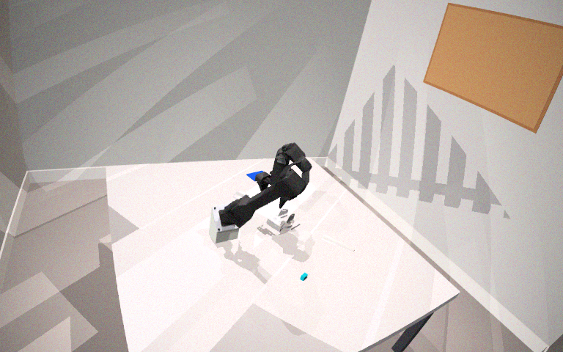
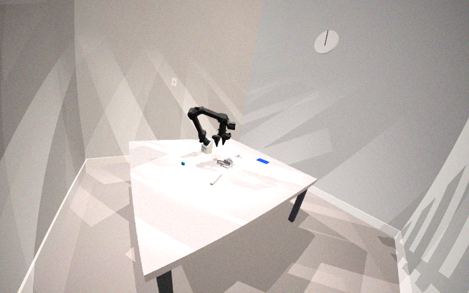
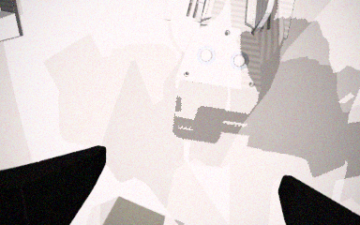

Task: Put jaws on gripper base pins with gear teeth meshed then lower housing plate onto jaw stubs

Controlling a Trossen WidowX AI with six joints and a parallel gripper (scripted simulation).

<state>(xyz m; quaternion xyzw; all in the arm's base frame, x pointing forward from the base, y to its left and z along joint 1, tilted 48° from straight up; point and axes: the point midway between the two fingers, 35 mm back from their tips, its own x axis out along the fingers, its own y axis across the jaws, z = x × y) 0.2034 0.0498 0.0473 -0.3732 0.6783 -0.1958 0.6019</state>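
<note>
Gripper assembly (image 1: 278, 223) (image 2: 226, 163) (image 3: 220, 61): on table (image 1: 186, 269) (image 2: 193, 200), below raised fingers
Fingers (image 1: 282, 202) (image 2: 220, 142): spread wide, nothing between
Teal piece (image 1: 303, 276) (image 2: 183, 163): on table, apart from assembly
Blue plate (image 1: 254, 175) (image 2: 262, 160): flat on table

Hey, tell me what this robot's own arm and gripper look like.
The arm is matte black, with chunky, angular links and blocky joints. Its gripper is black too, with two fingers tapering toward their tips. I can't make out cables or markings.
</note>
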